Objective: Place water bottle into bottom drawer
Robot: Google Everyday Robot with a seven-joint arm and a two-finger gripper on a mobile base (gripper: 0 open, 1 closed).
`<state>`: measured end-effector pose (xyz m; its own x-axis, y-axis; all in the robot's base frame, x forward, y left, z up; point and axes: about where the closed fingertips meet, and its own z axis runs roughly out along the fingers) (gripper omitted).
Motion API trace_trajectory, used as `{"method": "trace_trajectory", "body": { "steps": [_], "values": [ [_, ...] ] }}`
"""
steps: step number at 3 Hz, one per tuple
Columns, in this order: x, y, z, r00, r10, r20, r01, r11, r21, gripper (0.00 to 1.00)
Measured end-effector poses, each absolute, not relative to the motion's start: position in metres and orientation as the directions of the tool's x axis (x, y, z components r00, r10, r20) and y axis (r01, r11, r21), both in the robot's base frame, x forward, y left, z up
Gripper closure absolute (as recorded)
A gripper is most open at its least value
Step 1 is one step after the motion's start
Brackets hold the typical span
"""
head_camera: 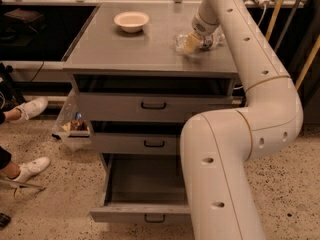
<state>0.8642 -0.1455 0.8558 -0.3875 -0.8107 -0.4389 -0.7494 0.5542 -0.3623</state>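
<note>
The water bottle (212,41) lies on its side on the grey cabinet top (130,51), near the middle of the right edge. My gripper (191,43) reaches down from the long white arm and sits right over the bottle's middle, covering part of it. The bottom drawer (116,184) is pulled out and open below the two shallower drawers. Its inside looks empty, and its black handle (154,218) shows on the front. My arm's lower links cover the drawer's right side.
A cream bowl (131,20) stands at the back left of the cabinet top. A clear bin (72,127) with small items sits on the floor left of the cabinet. A person's white shoes (30,108) are at far left. Yellow poles (274,11) stand behind at right.
</note>
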Motion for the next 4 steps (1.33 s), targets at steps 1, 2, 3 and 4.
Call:
{"method": "trace_trajectory", "body": {
  "steps": [1,2,3,4],
  "values": [
    [0.864,-0.145,0.856,-0.387,-0.811,-0.439,-0.749,0.554,-0.362,0.65],
    [0.864,-0.145,0.856,-0.387,-0.811,-0.439,-0.750,0.554,-0.362,0.89],
    [0.864,-0.145,0.855,-0.387,-0.811,-0.439,-0.750,0.554,-0.362,1.00],
    [0.850,-0.146,0.873,-0.351,-0.806,-0.476,-0.774,0.536,-0.337,1.00]
  ]
}}
